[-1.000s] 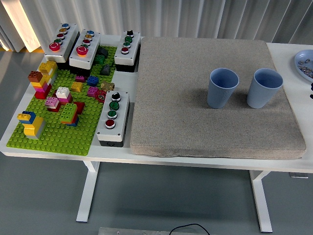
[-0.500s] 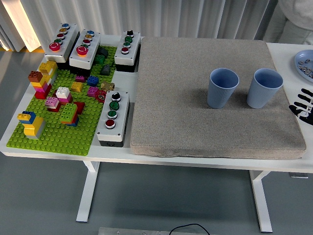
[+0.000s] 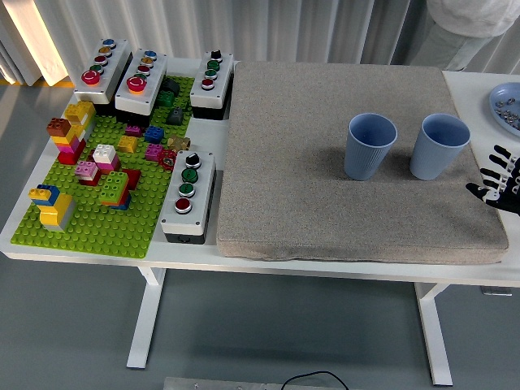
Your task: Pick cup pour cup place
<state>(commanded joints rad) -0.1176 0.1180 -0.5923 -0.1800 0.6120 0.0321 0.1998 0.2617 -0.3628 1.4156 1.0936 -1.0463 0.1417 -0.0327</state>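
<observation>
Two light blue ribbed cups stand upright on the grey mat [image 3: 325, 162]: the left cup [image 3: 370, 146] near the mat's middle right, the right cup [image 3: 439, 146] close to the mat's right edge. My right hand [image 3: 497, 180] pokes in at the picture's right edge, black fingers spread, holding nothing. It lies a short way right of and below the right cup, not touching it. What is inside the cups does not show. My left arm is out of view.
A green brick baseplate [image 3: 97, 203] with coloured bricks fills the table's left side, with several button boxes [image 3: 188, 193] around it. A blue plate [image 3: 508, 106] holding small items sits at the far right. A person in white [image 3: 471, 24] stands at the far right corner.
My right hand has come in from the right edge and crept a little further left toward the right cup. A person has stepped into view at the top right.
</observation>
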